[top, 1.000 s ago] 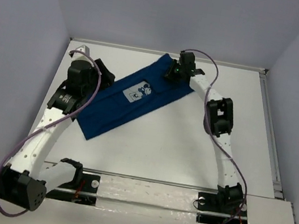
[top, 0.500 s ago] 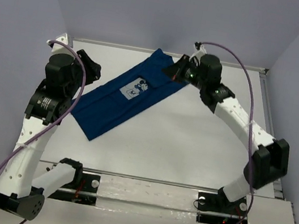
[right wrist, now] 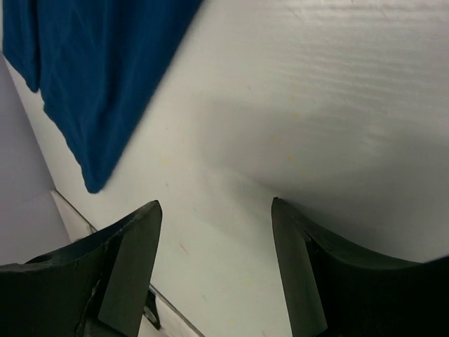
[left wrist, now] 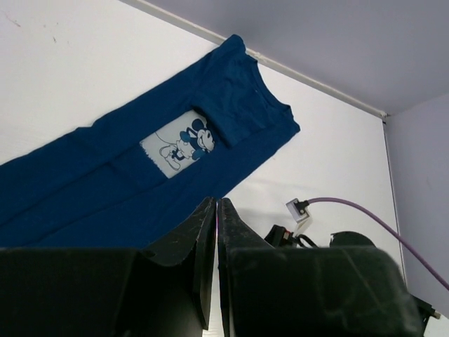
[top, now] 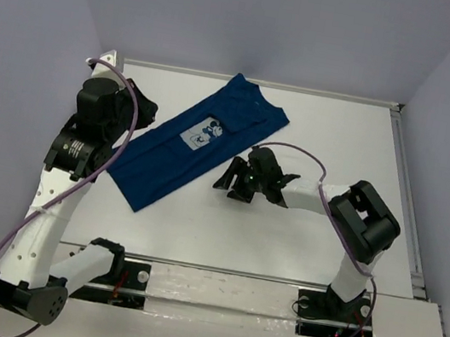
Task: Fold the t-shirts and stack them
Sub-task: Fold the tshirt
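The dark navy t-shirt (top: 178, 152) lies flat as a long folded strip, running diagonally from front left to back right, with its pale Mickey print (top: 203, 133) facing up. My left gripper (top: 142, 108) is at the strip's left edge, shut with nothing in it. In the left wrist view its gripper (left wrist: 217, 205) hangs above the t-shirt (left wrist: 105, 189). My right gripper (top: 225, 177) is over bare table just right of the strip. Its gripper (right wrist: 216, 205) stands open and empty, with the t-shirt (right wrist: 91, 70) up and to the left.
The white table (top: 300, 233) ends at a metal rail (top: 233, 272) in front and at a raised edge (top: 407, 190) on the right. Lilac walls close in at the back and left. The right arm's purple cable (left wrist: 351, 207) loops above the table.
The right arm left the shirt's collar end at the back and swung down to mid-table, its jaws opening. The left gripper closed and stayed beside the shirt's left edge.
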